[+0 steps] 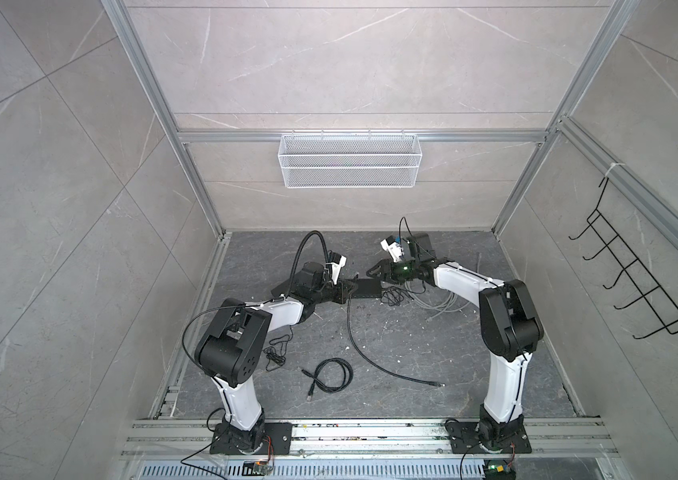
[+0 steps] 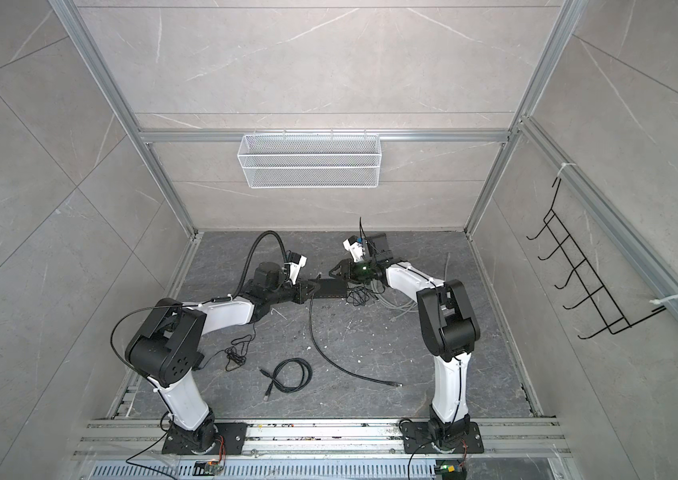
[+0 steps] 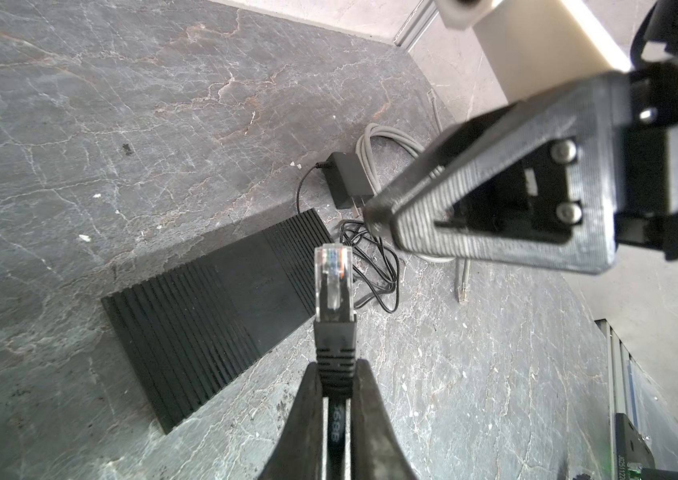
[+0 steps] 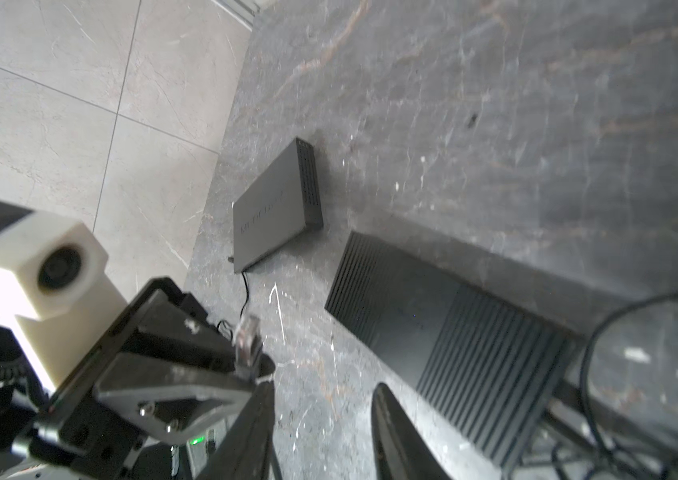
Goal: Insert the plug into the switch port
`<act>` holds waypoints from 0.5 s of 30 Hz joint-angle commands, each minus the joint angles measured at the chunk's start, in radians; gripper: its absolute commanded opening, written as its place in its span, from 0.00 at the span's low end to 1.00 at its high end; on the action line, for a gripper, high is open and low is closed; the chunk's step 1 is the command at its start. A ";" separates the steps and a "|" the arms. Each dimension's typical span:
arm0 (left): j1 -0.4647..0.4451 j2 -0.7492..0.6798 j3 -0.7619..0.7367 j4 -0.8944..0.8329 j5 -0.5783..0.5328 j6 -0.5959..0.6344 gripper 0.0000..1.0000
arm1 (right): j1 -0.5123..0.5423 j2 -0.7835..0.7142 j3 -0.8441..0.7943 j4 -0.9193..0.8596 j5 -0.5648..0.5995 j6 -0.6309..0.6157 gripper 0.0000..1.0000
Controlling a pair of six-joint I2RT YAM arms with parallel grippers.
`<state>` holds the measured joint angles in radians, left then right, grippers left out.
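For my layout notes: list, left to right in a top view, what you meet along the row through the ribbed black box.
left gripper holding the plug → ribbed black box → black cord tangle → grey cable bundle → black hook rack

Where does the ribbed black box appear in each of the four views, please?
Both top views: ribbed black box, just below picture centre.
Left wrist: left of the clear plug.
Right wrist: beside the smooth black box.
Shared landmark: that plug, pinched in the left fingers.
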<state>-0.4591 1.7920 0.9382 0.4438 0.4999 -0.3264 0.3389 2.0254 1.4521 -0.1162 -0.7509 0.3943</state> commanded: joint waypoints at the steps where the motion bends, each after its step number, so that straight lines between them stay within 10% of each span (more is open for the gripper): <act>1: 0.007 -0.020 -0.001 0.016 0.009 -0.001 0.01 | 0.020 0.045 0.076 -0.067 0.054 -0.063 0.41; 15: -0.019 -0.078 0.068 -0.352 -0.176 -0.008 0.03 | 0.051 0.165 0.280 -0.238 0.223 -0.140 0.42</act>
<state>-0.4591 1.7844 0.9680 0.2092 0.3889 -0.3267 0.3904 2.1521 1.7084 -0.3042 -0.5610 0.2600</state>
